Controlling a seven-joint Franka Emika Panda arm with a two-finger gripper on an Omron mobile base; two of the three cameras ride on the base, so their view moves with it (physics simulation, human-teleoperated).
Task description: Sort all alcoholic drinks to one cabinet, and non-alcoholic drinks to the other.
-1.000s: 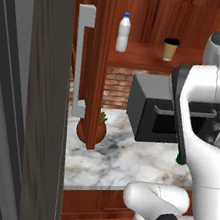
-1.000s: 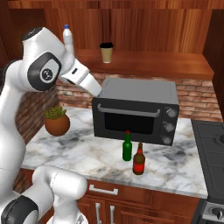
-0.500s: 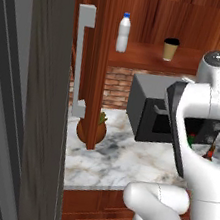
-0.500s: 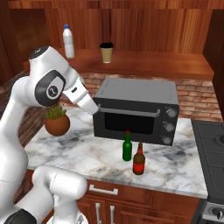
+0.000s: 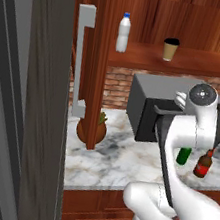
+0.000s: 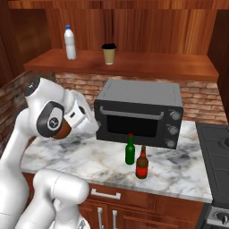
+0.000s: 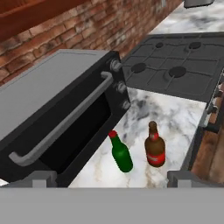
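I see the green glass bottle (image 7: 121, 154) and the brown glass bottle (image 7: 155, 148) standing upright side by side on the marble counter (image 6: 89, 159), just in front of the black toaster oven (image 6: 141, 112) and close to each other without touching. The brown one wears a red label, but I cannot read any writing on it; the green one has a red cap and no label I can make out. Up on the wooden shelf (image 6: 152, 63) above the brick backsplash, the white plastic bottle (image 6: 69, 42) with its blue cap stands to the left, and the tan coffee cup (image 6: 108, 53) with a black lid stands a little to its right, well apart from the glass bottles below. My gripper (image 7: 112, 177) hangs above the counter with its jaws spread wide and nothing between them, looking down at the two glass bottles. A stovetop (image 7: 175, 65) lies beyond the oven in the hand view. A potted plant (image 5: 91, 129) sits on the counter near the open cabinet door (image 5: 48, 96), whose grey handle (image 5: 80, 61) shows in the left base view.
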